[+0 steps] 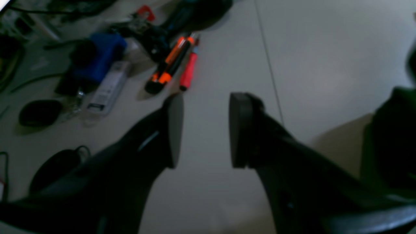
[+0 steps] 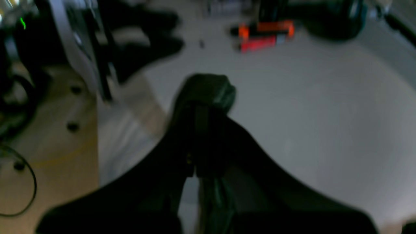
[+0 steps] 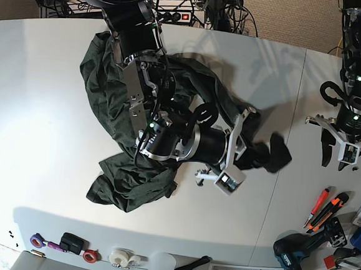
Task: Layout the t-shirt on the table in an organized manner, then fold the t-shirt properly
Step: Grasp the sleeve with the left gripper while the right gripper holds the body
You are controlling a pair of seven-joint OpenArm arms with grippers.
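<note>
The right gripper is clenched on a corner of the t-shirt, pulling toward the table's right edge. The left gripper hangs released there, just beside that corner, while the crumpled bulk lies toward the table's middle.

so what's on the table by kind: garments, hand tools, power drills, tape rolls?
Garments: 1, the t-shirt, one end pinched in the shut right gripper
Orange/red hand tools: 2, e.g. the red one
Power drills: 1
Tape rolls on the near edge: 3, e.g. the white one
Total: 7
Other clutter at the right edge is too blurred to count.
</note>
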